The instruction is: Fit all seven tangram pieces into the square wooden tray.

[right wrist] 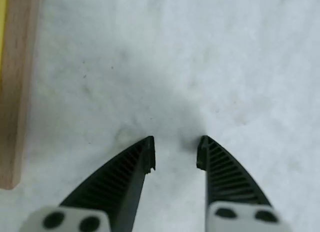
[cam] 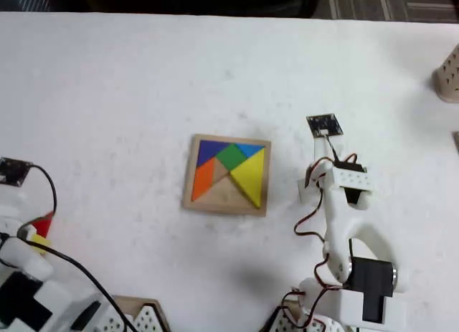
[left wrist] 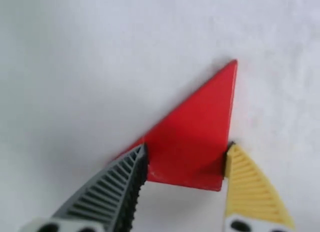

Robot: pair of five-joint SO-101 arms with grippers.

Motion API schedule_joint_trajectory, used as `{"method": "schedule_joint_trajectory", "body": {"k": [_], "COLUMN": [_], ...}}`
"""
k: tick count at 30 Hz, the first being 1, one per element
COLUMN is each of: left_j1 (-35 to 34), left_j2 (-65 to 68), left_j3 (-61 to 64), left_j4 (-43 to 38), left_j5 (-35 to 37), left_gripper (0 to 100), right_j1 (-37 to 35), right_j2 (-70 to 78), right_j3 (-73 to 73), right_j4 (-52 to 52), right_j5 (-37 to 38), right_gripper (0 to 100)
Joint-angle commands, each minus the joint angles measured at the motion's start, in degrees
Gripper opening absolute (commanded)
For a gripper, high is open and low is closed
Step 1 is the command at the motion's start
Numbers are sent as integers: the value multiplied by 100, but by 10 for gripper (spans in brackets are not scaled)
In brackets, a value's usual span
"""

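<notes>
Pieces lie inside the square wooden tray [cam: 224, 209], which sits near the middle of the white table [cam: 129, 81] in the high view. A blue triangle [cam: 207, 151] is at the tray's 11 o'clock corner, a green piece [cam: 231, 157] at 12 o'clock and a light-blue triangle [cam: 252, 150] at 1 o'clock. A large yellow triangle [cam: 250, 176] fills the 3 o'clock side and an orange piece [cam: 204, 178] the 9 o'clock side. The wood-coloured patch [cam: 224, 193] toward 6 o'clock may be a plain piece or bare tray floor; I cannot tell which.

The red triangle [left wrist: 192, 137] is well apart from the tray, out at about 8 o'clock from it by the table's edge. There the left gripper [left wrist: 185, 154] pinches it, the yellow finger against one edge and the grey finger against the opposite corner. Whether the triangle rests on the table or is lifted off it cannot be told.

The right gripper [right wrist: 175, 152] is just beside the tray, at roughly 3 o'clock from it. Its black fingers [right wrist: 132, 174] are spread with a gap of bare table between the tips, and they touch nothing. The tray's wooden rim is close by in the right wrist view.
</notes>
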Motion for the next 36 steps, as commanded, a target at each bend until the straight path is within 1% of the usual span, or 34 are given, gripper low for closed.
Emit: {"method": "schedule_joint_trajectory", "body": {"k": [1, 6, 11, 16, 23, 27, 33, 34, 36], "left_j1": [48, 40, 57, -171, -646, -804, -1024, -1042, -1068], "left_j2": [251, 268, 541, 1270, 2580, 3284, 3969, 4031, 4075], "left_j3": [-510, -1046, -1363, -2224, -3754, -4519, -5169, -5196, -5231], "left_j4": [35, -62, -79, -220, -220, -185, -176, -176, -79], "left_j5": [0, 422, 422, 475, 475, 457, 431, 431, 475], "left_gripper": [234, 238, 238, 238, 238, 236, 238, 248, 303], "right_j1": [13, 13, 13, 13, 13, 13, 13, 13, 13], "right_j2": [-171, -171, -171, -171, -171, -171, -171, -171, -171], "right_j3": [9, 9, 9, 9, 9, 9, 9, 9, 9], "right_j4": [92, 92, 92, 92, 92, 92, 92, 92, 92], "right_j5": [53, 53, 53, 53, 53, 53, 53, 53, 53], "right_gripper": [137, 137, 137, 137, 137, 137, 137, 137, 137]}}
